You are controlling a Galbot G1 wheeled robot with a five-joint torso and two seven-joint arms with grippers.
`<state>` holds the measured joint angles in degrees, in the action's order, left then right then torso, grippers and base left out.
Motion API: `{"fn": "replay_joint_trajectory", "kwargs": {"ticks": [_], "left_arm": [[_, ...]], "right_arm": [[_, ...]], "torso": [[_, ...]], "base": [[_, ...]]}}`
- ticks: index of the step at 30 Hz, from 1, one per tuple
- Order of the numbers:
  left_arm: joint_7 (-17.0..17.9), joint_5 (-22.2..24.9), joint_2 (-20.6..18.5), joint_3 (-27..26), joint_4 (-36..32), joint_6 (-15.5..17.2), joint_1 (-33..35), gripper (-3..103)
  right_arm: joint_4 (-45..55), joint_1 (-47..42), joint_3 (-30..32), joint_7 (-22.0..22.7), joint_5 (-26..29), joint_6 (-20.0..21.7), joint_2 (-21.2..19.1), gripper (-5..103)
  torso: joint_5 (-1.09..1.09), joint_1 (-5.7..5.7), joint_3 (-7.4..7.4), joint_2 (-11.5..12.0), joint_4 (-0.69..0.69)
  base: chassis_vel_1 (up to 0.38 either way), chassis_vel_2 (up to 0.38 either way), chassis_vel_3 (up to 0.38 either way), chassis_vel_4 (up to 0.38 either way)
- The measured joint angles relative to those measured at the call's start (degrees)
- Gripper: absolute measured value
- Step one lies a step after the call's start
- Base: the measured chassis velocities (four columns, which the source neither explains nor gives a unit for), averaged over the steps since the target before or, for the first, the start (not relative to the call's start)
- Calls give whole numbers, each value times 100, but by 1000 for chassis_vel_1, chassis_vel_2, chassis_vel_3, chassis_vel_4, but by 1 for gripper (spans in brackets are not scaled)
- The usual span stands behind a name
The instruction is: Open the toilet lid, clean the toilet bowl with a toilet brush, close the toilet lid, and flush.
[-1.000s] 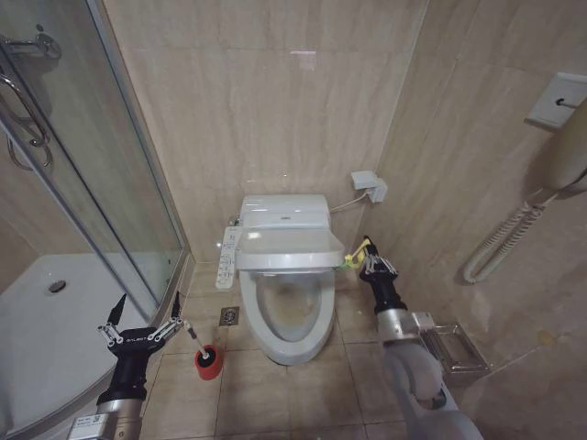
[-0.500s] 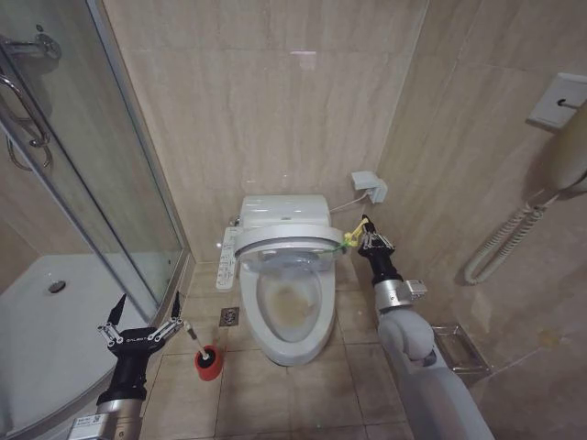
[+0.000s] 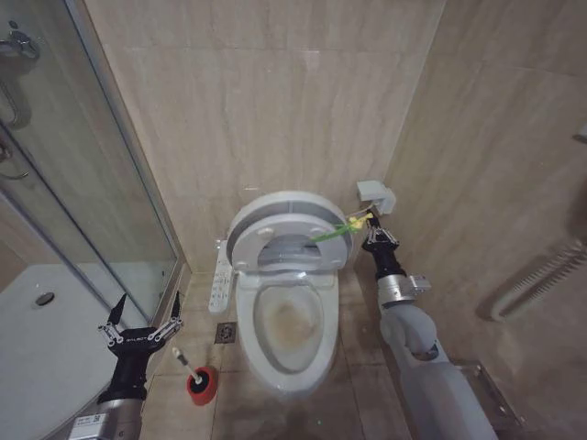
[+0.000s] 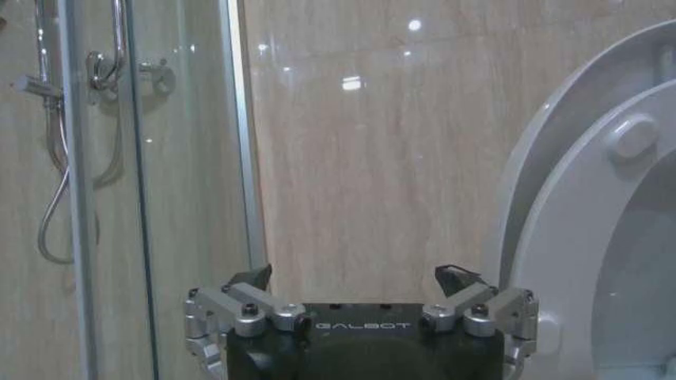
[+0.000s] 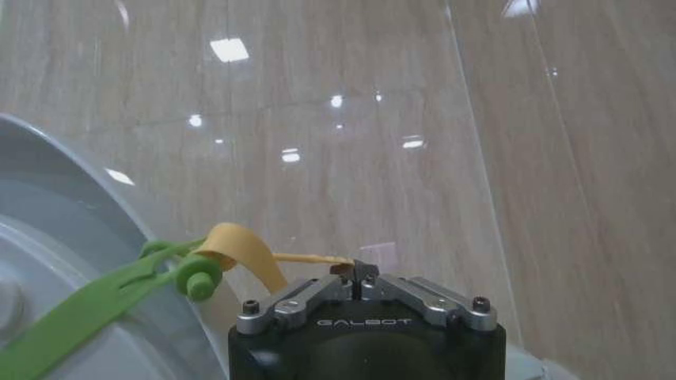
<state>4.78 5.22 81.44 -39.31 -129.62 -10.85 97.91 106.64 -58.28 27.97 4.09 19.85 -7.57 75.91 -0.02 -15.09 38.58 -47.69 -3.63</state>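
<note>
Right tool (image 3: 374, 233) clamping the yellow-green strap (image 3: 336, 231), pulling toilet lid (image 3: 286, 214) up.
Left tool (image 3: 143, 318) hanging wide open beside toilet brush (image 3: 190, 368), well apart from toilet bowl (image 3: 292, 328).

This is a small bathroom, of the kind found in a home or hotel room. A white toilet bowl (image 3: 286, 335) with its toilet lid (image 3: 286, 220) raised stands against walls clad in glossy beige stone-look tiles (image 3: 275, 101), with a side control panel (image 3: 217, 286) beside its seat and a floor drain (image 3: 226, 332) set in the tiled floor. To one side a curved glass shower enclosure (image 3: 83, 183) with a white shower tray (image 3: 46, 321), a shower hose (image 4: 53, 198) on its wall, and a toilet brush (image 3: 194, 378) in a red holder complete the room.
</note>
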Motion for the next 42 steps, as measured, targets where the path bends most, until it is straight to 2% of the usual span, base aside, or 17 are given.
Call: {"fn": "replay_joint_trajectory", "kwargs": {"ticks": [15, 42], "left_arm": [[0, 0, 0, 0, 0, 0, 1, 100], [0, 0, 0, 0, 0, 0, 1, 100]], "right_arm": [[-957, 898, -181, 162, -104, 147, 288, 1], [-2842, 2722, -724, 165, -224, 124, 342, 1]], "torso": [[1, 5, -2, -2, -1], [1, 6, -1, -1, -4]], "base": [[24, -17, -22, 17], [0, 0, 0, 0]]}}
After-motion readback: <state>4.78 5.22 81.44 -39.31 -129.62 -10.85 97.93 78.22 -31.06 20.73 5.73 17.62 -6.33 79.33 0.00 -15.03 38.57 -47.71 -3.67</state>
